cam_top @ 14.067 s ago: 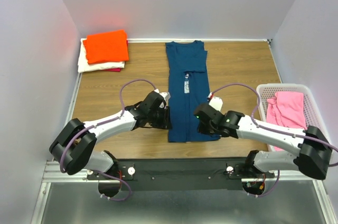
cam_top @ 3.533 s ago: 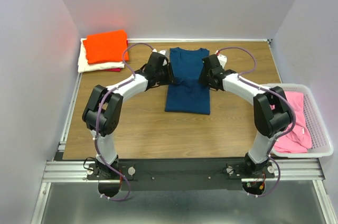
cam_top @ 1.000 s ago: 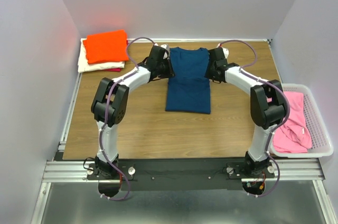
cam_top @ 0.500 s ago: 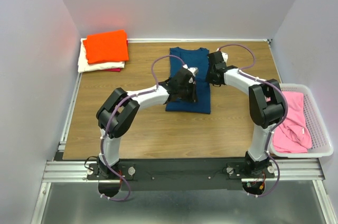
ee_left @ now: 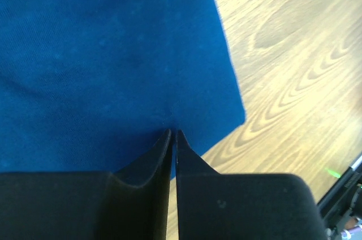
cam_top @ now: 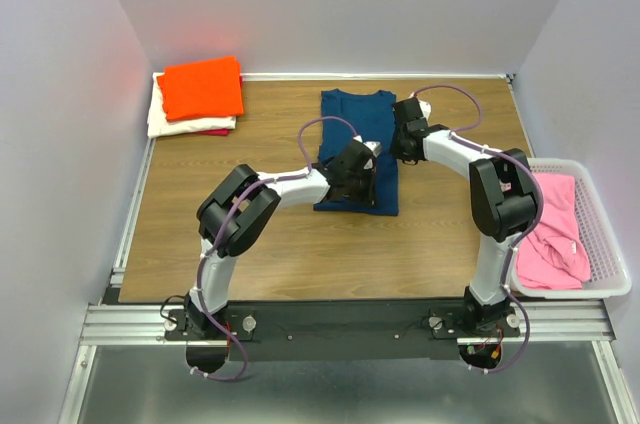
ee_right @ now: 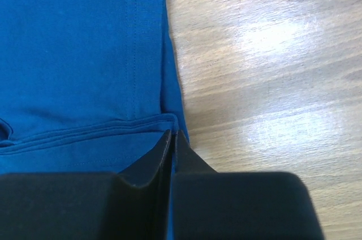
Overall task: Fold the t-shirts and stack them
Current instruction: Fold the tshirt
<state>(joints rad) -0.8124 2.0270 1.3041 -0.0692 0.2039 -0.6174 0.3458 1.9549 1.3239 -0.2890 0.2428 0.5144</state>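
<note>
End effectors on both arms are closed down to a thin slit on the navy t-shirt (cam_top: 352,114). The left end effector (ee_left: 173,132) has its tips on the cloth just inside an edge and near one corner. The right end effector (ee_right: 171,132) has its tips at the side edge, where a stitched hem of the upper layer ends. A sliver of blue shows between each pair of fingers, so we judge both to be pinching fabric, not closed on nothing. The shirt lies partly folded at the middle of the tabletop (cam_top: 250,234), toward its far edge. An orange t-shirt (cam_top: 202,87) tops a folded pile at the tabletop's far left corner, and a pink t-shirt (cam_top: 550,214) waits in a white basket (cam_top: 606,236) off the tabletop's right edge. We expect the navy cloth to be light, limp and prone to sagging or sliding apart between layers. The best hold looks to be at edges and corners, catching every layer of the fold, with both arms lifting evenly so the fold stays square.
</note>
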